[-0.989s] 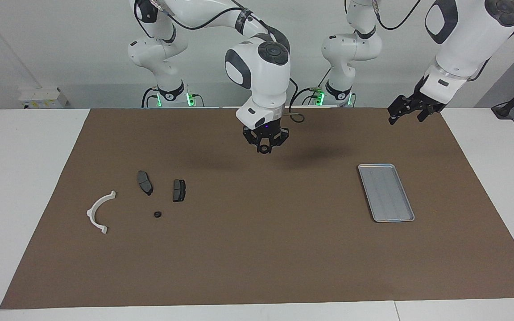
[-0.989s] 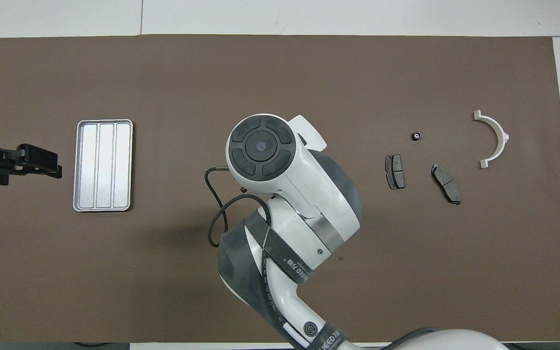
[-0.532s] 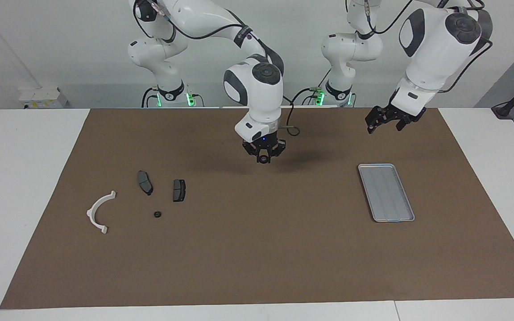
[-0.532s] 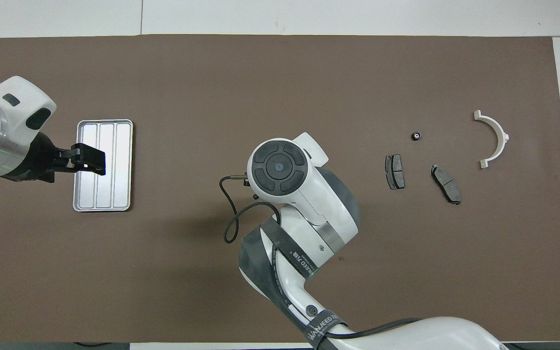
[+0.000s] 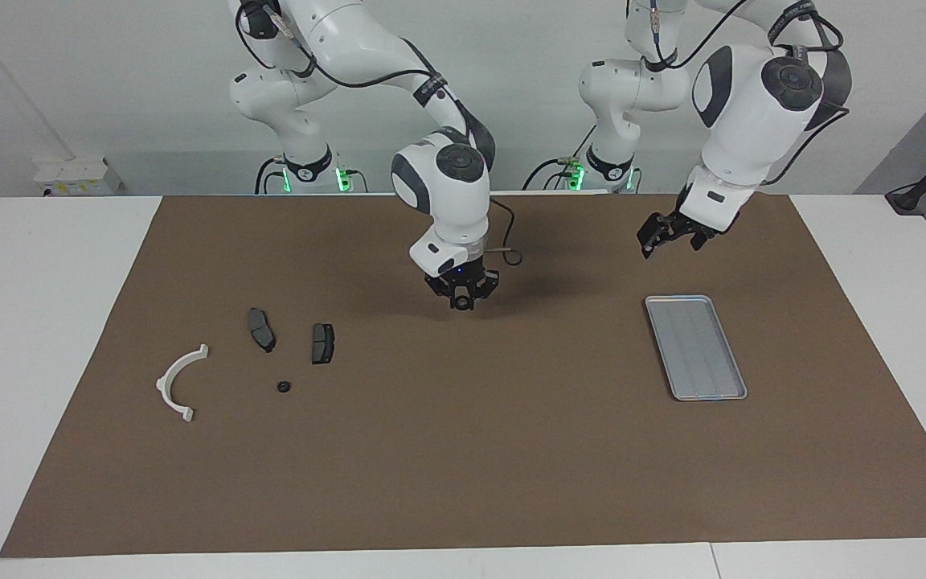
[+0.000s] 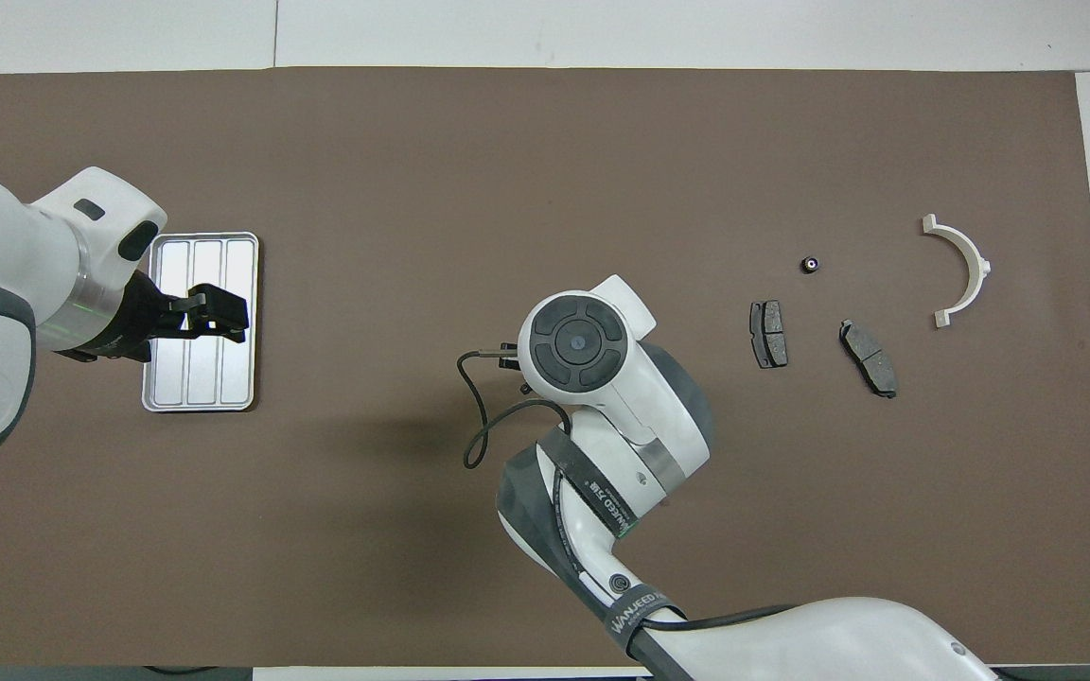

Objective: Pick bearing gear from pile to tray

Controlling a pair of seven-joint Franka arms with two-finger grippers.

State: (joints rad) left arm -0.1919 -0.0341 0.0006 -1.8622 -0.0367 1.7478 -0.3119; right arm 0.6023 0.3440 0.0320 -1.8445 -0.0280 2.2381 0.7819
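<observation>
over mid-mat, your right gripper (image 5: 461, 303) has dropped lower, clenched on a small black bearing gear (image 5: 460, 305). left gripper (image 5: 666, 235), released, has swung over the tray (image 5: 732, 396): handover likely next.

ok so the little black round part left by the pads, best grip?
Judging by its pose, come straight down on the round part and pinch across its outer rim. It lies flat and alone on the mat, apart from the pads and bracket, so fingers fit either side. Any approach angle should work.
</observation>
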